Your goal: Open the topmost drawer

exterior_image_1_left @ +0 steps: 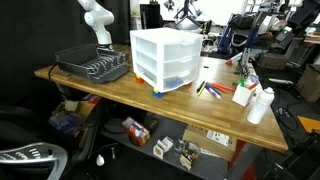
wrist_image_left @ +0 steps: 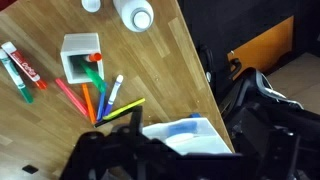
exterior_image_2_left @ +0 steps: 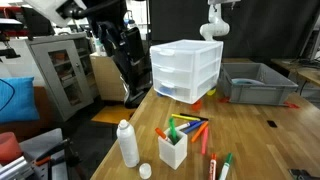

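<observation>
Jaws open; gripper (wrist_image_left: 150, 155) just dark blur in wrist view. Clear of topmost drawer (exterior_image_1_left: 182, 45), sitting flush in cabinet (exterior_image_1_left: 160, 33).

Translucent white plastic topmost drawer (exterior_image_2_left: 185, 57) on a smooth wooden table (exterior_image_2_left: 270, 130)

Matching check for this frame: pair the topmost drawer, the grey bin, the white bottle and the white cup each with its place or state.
Things:
1. topmost drawer
2. grey bin
3. white bottle
4. white cup

Place or state:
A. holds markers standing upright
B. shut, flush with the two drawers below it
C. tall, narrow, standing upright
D. dark, open-topped, beside the white cabinet

Pairs: 1-B, 2-D, 3-C, 4-A.
</observation>
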### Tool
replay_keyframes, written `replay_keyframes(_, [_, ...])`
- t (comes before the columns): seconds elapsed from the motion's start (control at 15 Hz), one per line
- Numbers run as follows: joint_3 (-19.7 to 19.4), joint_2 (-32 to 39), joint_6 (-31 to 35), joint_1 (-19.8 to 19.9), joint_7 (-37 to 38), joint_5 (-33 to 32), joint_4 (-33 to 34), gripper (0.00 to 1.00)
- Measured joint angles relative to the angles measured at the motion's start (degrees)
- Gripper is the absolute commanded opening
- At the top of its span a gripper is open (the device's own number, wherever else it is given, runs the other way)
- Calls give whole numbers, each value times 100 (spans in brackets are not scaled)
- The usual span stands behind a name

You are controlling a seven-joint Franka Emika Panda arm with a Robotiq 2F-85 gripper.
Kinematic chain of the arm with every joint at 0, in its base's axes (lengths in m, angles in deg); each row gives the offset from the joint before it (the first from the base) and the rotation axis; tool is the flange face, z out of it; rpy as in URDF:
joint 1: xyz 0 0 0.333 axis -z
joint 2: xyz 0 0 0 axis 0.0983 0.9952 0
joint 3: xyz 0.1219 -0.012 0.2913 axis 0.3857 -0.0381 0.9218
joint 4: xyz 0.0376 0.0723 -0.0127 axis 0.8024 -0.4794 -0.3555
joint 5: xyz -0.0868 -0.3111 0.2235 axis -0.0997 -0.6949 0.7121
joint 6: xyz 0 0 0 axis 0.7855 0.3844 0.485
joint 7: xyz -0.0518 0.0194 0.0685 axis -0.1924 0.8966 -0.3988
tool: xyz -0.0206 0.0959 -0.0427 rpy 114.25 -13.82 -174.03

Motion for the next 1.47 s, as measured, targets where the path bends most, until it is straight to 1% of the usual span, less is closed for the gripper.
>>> replay_keyframes(0.13, [0, 0, 0, 0, 0, 0, 0, 100])
replay_keyframes(0.27, [33, 20, -2, -12, -5, 144, 0, 100])
replay_keyframes(0.53, [142, 335, 181, -291, -18, 796, 77, 100])
replay_keyframes(0.8, [214, 1184, 1078, -782, -77, 2012, 394, 100])
replay_keyframes(0.87, [235, 1434, 1225, -872, -87, 2399, 524, 100])
replay_keyframes(0.93, [275, 1661, 1234, -933, -127, 2772, 666, 100])
replay_keyframes(1.0, [320, 1853, 1232, -966, -166, 3005, 793, 100])
replay_keyframes(1.13, [347, 2028, 1229, -978, -168, 3115, 914, 100])
replay_keyframes(1.33, [334, 2013, 1224, -972, -168, 3123, 924, 100])
replay_keyframes(1.47, [544, 2022, 1225, -781, -167, 3205, 924, 100])
